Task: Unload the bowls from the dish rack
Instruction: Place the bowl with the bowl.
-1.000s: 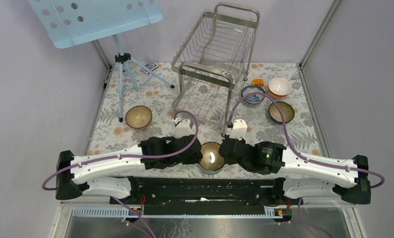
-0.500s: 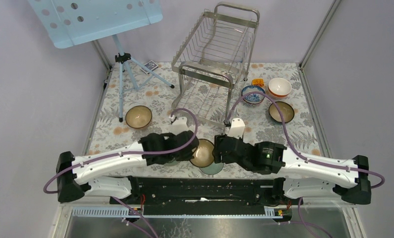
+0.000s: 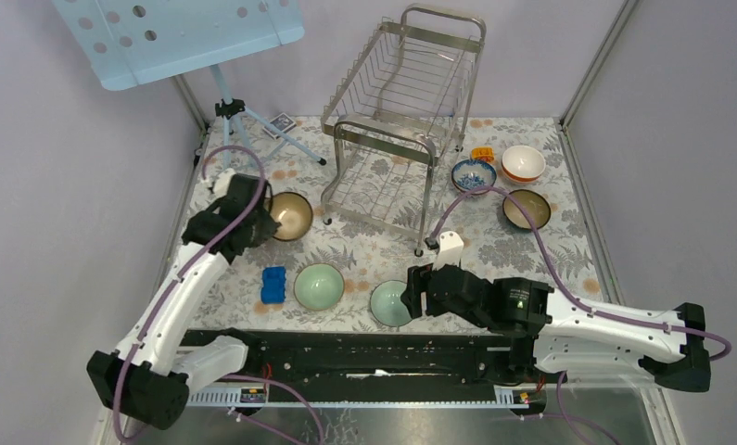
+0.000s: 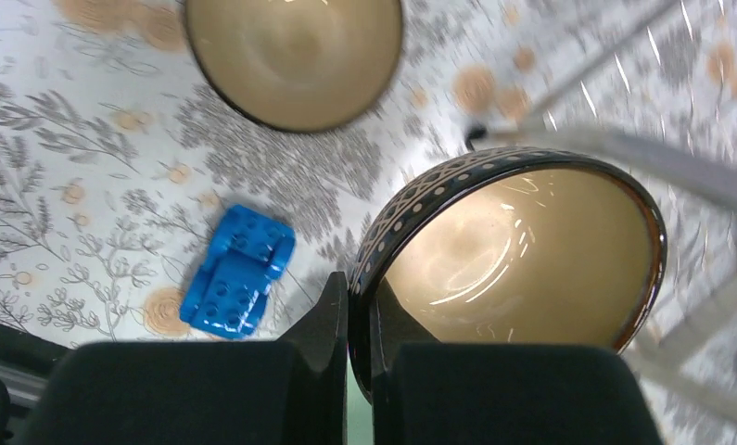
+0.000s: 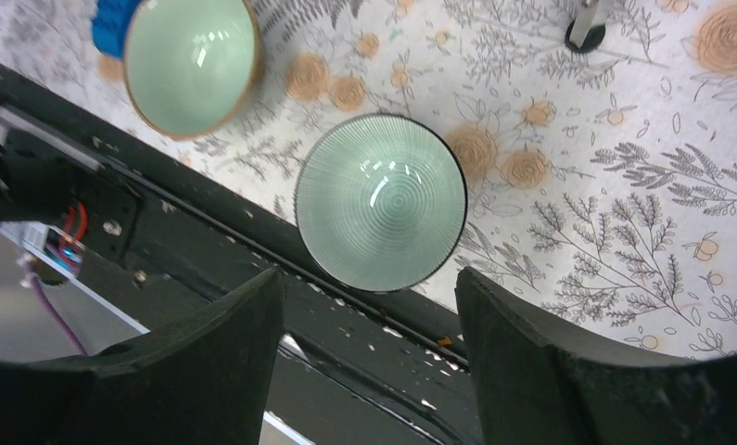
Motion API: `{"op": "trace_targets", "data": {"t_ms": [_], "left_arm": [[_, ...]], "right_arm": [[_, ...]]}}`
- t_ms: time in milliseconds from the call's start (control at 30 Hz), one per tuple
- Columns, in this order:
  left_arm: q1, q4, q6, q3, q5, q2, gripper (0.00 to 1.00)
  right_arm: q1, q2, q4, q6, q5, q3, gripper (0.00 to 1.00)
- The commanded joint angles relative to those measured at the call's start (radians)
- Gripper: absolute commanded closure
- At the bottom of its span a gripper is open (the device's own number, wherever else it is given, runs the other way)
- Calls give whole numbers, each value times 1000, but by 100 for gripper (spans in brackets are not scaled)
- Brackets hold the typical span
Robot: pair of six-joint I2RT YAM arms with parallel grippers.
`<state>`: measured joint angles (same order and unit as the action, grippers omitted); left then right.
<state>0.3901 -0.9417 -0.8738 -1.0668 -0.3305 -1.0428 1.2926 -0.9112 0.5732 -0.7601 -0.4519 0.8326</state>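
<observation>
Pinching the dotted rim of one brown bowl [image 4: 522, 260], the left gripper [image 4: 360, 301] is clamped tight on it, one finger inside and one outside. It holds the bowl tilted above the flowered table [image 3: 253, 269]. Just beyond its fingertips a second brown bowl [image 4: 290, 56] sits upright on the table. One blue block [image 4: 237, 271] lies beside the fingers, on the side away from the dish rack [image 3: 387, 130]. The single rack stands to the right of the left gripper and just ahead of the right one, and one of its legs passes close behind the held bowl in the left wrist view. The right gripper [image 5: 369, 278] hangs with its jaws wide apart, gripping nothing. Directly under it is one ribbed pale green bowl [image 5: 380, 199], upright near the table's near edge. A second, smooth pale green bowl [image 5: 190, 63] rests on that gripper's left-arm side, next to the block. Farther out from the right gripper, toward the far right corner, three more bowls cluster: one blue-and-white bowl [image 3: 473, 175], one orange-white bowl [image 3: 523, 163] and one dark bowl [image 3: 527, 209] with a brownish inside. That makes seven bowls in sight, six on the table and one in the left grip.
</observation>
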Motion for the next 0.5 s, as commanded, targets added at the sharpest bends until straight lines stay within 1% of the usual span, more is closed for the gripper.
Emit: {"op": "trace_targets", "data": {"t_ms": [0, 100, 200, 333, 467], "left_arm": [[-180, 180, 27, -1, 122, -5, 100], [-315, 270, 26, 8, 196, -62, 100], [-424, 317, 33, -5, 278, -131, 100], [-501, 318, 60, -41, 310, -244, 100], [-532, 322, 86, -53, 321, -318, 100]], "right_arm": [[-5, 34, -90, 58, 46, -59, 26], [-6, 45, -81, 75, 49, -66, 26], [-6, 70, -71, 79, 47, -77, 26], [-6, 122, -76, 76, 31, -113, 26], [-6, 168, -65, 71, 7, -133, 26]]}}
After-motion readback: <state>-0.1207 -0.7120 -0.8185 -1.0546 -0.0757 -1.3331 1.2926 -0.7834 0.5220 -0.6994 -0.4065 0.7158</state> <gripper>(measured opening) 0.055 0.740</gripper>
